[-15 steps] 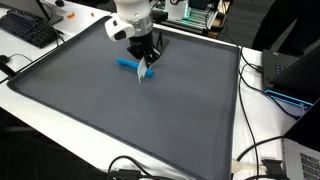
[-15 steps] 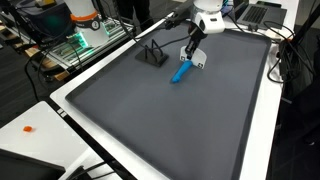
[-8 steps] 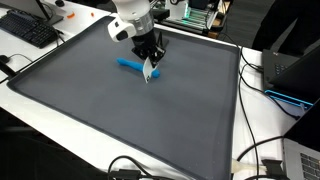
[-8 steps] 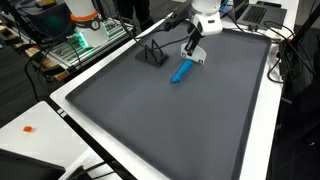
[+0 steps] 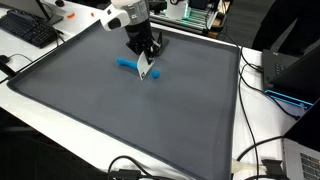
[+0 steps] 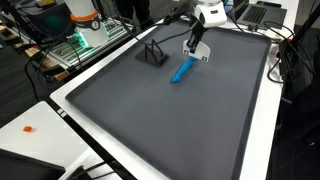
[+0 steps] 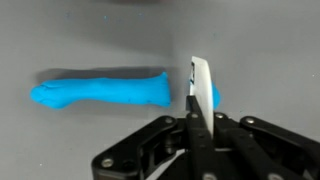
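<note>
My gripper [image 7: 192, 118] is shut on a thin white flat piece [image 7: 201, 84] that stands on edge between the fingers. Just beyond it a bright blue, bone-like object [image 7: 100, 92] lies flat on the dark grey mat [image 5: 120, 110]; the white piece partly hides a small blue piece past its right end. In both exterior views the gripper [image 5: 146, 60] [image 6: 197, 46] hangs over the far part of the mat, with the white piece [image 5: 146, 71] [image 6: 201, 56] at its tip close above the blue object [image 5: 127, 64] [image 6: 182, 71].
A small black stand [image 6: 152, 55] sits on the mat near the blue object. A keyboard [image 5: 30, 30], a laptop [image 5: 292, 72], cables [image 5: 255, 150] and electronics [image 6: 75, 45] lie around the mat's white border. A small orange item [image 6: 28, 128] lies on the white table.
The gripper has shifted slightly with the white piece still held, and the arm above it has turned. The blue object has not moved.
</note>
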`<state>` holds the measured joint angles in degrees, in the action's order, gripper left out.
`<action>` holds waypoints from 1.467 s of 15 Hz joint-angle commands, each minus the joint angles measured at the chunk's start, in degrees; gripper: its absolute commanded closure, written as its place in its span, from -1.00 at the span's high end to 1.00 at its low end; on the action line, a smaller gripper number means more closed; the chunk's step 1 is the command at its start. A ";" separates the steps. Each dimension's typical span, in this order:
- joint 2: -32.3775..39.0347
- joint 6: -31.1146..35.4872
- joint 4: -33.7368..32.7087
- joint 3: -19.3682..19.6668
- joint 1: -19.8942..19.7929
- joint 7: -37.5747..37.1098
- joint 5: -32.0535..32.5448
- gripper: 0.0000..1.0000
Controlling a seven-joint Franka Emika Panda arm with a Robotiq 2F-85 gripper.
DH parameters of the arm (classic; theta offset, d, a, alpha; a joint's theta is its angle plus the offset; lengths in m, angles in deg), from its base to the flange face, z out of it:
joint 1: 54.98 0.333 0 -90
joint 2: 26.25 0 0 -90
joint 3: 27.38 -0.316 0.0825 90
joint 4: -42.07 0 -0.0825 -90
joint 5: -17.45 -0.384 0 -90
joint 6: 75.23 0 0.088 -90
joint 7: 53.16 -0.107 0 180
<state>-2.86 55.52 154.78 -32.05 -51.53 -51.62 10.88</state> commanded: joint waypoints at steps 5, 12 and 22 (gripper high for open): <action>-2.45 1.18 2.75 2.24 -0.22 0.07 4.86 -0.98; -1.49 2.43 3.93 2.34 -0.23 0.25 7.40 -0.98; -0.02 6.03 6.33 1.87 -0.20 0.68 7.03 -0.98</action>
<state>-3.94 58.58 159.03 -29.84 -51.65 -51.62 17.60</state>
